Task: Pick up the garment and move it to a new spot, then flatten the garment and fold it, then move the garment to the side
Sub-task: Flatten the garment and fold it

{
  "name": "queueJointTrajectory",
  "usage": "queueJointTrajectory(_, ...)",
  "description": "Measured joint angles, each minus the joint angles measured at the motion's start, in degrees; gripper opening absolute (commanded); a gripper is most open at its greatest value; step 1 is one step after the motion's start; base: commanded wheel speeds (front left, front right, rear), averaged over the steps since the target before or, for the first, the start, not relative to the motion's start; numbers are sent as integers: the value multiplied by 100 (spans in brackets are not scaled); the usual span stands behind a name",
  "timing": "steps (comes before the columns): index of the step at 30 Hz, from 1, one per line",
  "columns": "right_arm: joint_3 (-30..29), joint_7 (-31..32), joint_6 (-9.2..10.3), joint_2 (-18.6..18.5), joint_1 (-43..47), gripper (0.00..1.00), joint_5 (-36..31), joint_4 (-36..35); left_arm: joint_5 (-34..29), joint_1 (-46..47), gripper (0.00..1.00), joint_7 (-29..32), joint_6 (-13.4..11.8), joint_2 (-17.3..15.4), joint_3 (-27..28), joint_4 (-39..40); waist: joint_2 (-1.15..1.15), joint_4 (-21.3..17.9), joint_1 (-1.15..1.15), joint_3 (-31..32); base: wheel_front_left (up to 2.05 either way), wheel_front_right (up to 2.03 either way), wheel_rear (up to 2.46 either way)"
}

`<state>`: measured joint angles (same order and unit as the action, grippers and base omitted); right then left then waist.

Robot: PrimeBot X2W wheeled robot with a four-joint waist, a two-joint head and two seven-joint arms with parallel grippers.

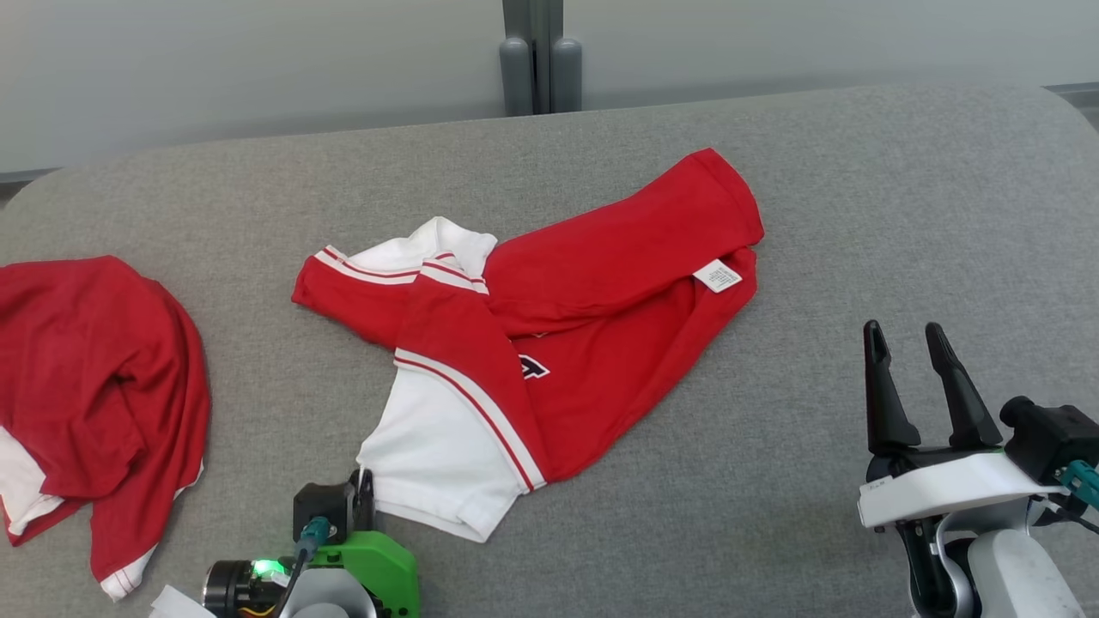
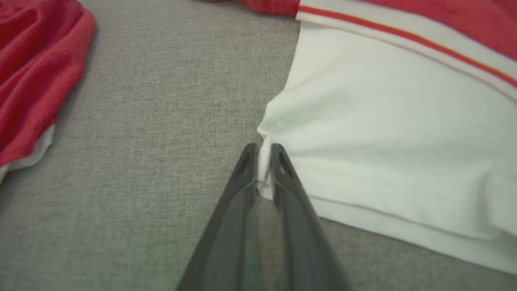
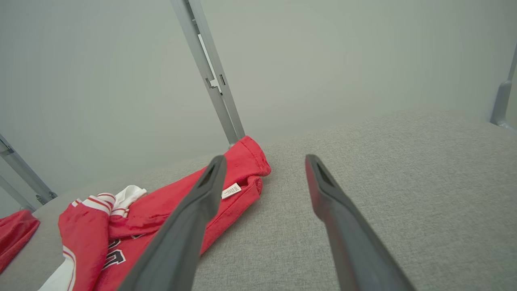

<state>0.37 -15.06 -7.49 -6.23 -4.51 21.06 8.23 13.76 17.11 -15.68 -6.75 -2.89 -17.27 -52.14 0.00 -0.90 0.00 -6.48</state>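
garment (image 1: pixel 601 257): red body, white sections, red-and-white striped trim
care label (image 1: pixel 717 275): white, fine grey print
chest logo (image 1: pixel 532 367): dark lettering, white outline
second garment (image 1: pixel 94 360): red, white hem
table cover (image 1: pixel 859 189): plain heathered grey
left gripper (image 2: pixel 264 148): dark grey fingers
right gripper (image 1: pixel 903 330): black fingers, white wrist housing

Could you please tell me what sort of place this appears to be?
Probably a robotics lab's garment-folding station: a grey fabric-covered table, plain pale partition panels on metal posts, and a red-and-white garment laid out near a second red garment.
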Motion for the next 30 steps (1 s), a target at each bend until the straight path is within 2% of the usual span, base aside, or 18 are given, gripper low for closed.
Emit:
queueJointTrajectory(4, -5, 0, 0, 25, -37, 100, -7, 87, 34, -38, 0, 47, 60, 18, -23, 290, 0, 97, 0, 45, 0, 0, 0)
queueJointTrajectory(9, 99, -1, 0, 3, -118, 100, 36, 422, 83, -248, 0, 53, -45, 14, 278, 1466, 0, 273, 0, 106, 0, 0, 0)
queueJointTrajectory(12, 109, 2, 0, -47, -346, 100, 181, 898, 40, -482, 0, 52, -94, 14, 428, 2310, 0, 420, 0, 127, 0, 0, 0)
queueJointTrajectory(16, 40, 213, 0, -48, -746, 100, 564, 1522, 12, -762, 0, 54, -110, 12, 391, 2930, 0, 606, 0, 119, 0, 0, 0)
queueJointTrajectory(18, -52, 352, 1, -47, -968, 100, 779, 1879, 13, -820, 0, 52, -199, 12, 393, 3216, 0, 712, 0, 95, 0, 0, 0)
queueJointTrajectory(22, -152, 490, 0, -71, -1365, 100, 1001, 2460, 23, -931, 0, 53, -310, 10, 316, 3509, 0, 902, 0, 18, 0, 0, 0)
queueJointTrajectory(30, -127, 581, 1, -277, -2034, 100, 1201, 3386, 49, -955, 0, 52, -307, 11, 22, 3622, 0, 1192, 0, -195, 0, 0, 0)
